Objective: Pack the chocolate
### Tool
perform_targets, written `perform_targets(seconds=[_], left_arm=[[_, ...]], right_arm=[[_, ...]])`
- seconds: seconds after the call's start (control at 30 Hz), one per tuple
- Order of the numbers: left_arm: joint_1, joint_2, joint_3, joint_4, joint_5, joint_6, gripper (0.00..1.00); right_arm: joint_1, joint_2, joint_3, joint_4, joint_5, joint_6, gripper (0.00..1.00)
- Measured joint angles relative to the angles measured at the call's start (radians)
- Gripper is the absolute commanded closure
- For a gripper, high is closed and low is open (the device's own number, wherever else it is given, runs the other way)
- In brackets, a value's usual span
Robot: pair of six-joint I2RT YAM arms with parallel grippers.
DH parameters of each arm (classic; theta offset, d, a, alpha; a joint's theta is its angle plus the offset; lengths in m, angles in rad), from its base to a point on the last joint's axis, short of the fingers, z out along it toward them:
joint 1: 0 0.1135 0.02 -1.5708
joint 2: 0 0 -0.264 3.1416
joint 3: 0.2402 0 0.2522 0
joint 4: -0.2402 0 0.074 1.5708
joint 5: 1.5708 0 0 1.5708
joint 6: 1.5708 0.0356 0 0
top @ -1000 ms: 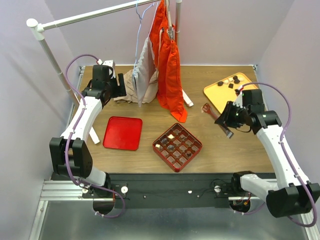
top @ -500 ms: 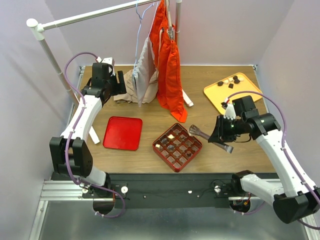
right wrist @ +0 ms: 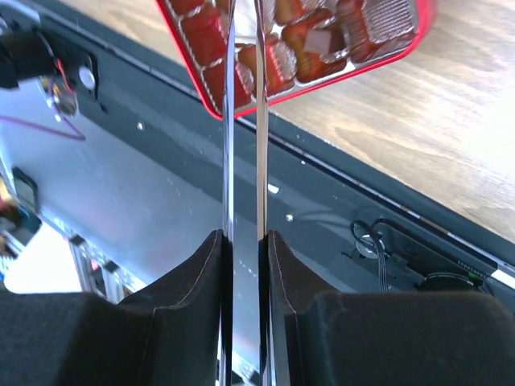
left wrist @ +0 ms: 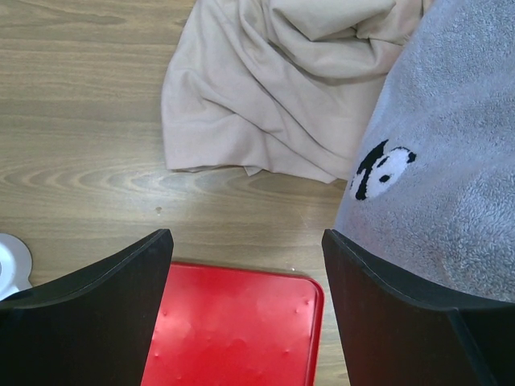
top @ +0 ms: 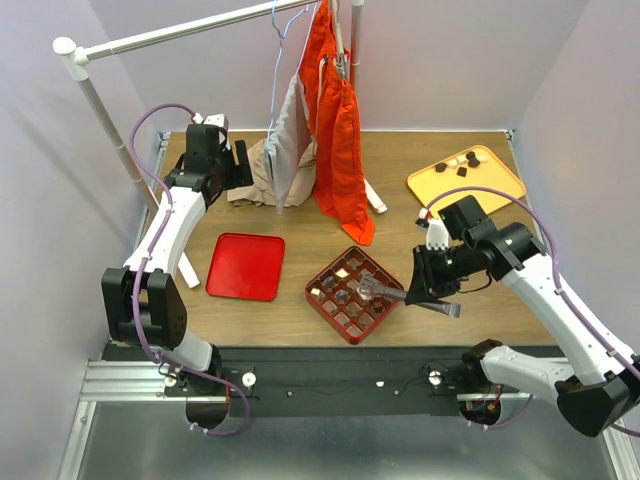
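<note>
- Placing is judged the step in hand: the tongs (top: 395, 294) are clenched in the right gripper (top: 428, 278), with their tips held over the red gridded box (top: 345, 330) at 6 o'clock.
- Whether a piece is pinched cannot be told.
- The chocolate (top: 472, 158) is split between the box cells and the yellow tray (top: 495, 178) at 2 o'clock.
- The left gripper (left wrist: 245, 249) is spread wide and empty at 10 o'clock.
- Next, the tips need to be lowered into a free cell and eased apart.
</note>
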Motion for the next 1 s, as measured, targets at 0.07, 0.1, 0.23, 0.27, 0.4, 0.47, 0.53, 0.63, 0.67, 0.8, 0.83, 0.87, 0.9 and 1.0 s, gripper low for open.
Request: perform_targets(seconds=[0.07, 0.1, 0.23, 0.27, 0.4, 0.47, 0.53, 0.63, 0.67, 0.8, 0.83, 0.87, 0.9, 1.0], left_arm=[[0.0, 0.002, 0.0, 0.0, 0.0, -0.001, 0.16], [0.0, 0.002, 0.0, 0.0, 0.0, -0.001, 0.16], [0.0, 0.003, 0.0, 0.0, 0.0, -0.004, 0.16], [0.0, 0.003, 0.0, 0.0, 0.0, -0.004, 0.16], [0.0, 0.003, 0.0, 0.0, 0.0, -0.004, 0.16], [0.0, 0.003, 0.0, 0.0, 0.0, -0.004, 0.15], [0.0, 0.003, 0.0, 0.0, 0.0, -0.004, 0.16], [0.0, 0.003, 0.0, 0.0, 0.0, -0.004, 0.15], [0.0, 0.003, 0.0, 0.0, 0.0, -0.004, 0.16], [0.0, 0.003, 0.0, 0.0, 0.001, -0.004, 0.16], [0.0, 0.003, 0.0, 0.0, 0.001, -0.004, 0.15], [0.0, 0.003, 0.0, 0.0, 0.001, -0.004, 0.16], [0.0, 0.003, 0.0, 0.0, 0.001, -0.004, 0.16], [0.0, 0.003, 0.0, 0.0, 0.001, -0.004, 0.16]], right_arm=[[0.03, 0.011, 0.001, -0.003, -0.001, 0.0, 0.94], [0.039, 0.015, 0.001, -0.005, -0.001, 0.0, 0.94], [0.07, 0.028, 0.001, -0.007, -0.001, 0.0, 0.93], [0.075, 0.03, 0.001, -0.007, -0.001, 0.0, 0.92], [0.083, 0.033, 0.0, -0.003, -0.001, 0.002, 0.9], [0.088, 0.033, -0.003, 0.007, -0.001, 0.007, 0.83], [0.095, 0.034, -0.011, 0.015, -0.001, 0.013, 0.79], [0.101, 0.034, -0.017, 0.02, 0.0, 0.021, 0.7], [0.103, 0.034, -0.018, 0.025, 0.0, 0.026, 0.66], [0.115, 0.039, -0.02, 0.036, 0.001, 0.033, 0.57], [0.118, 0.041, -0.02, 0.037, 0.001, 0.035, 0.56], [0.12, 0.043, -0.02, 0.04, 0.002, 0.037, 0.55], [0.121, 0.046, -0.02, 0.043, 0.004, 0.039, 0.55], [0.121, 0.048, -0.02, 0.052, 0.006, 0.044, 0.55]])
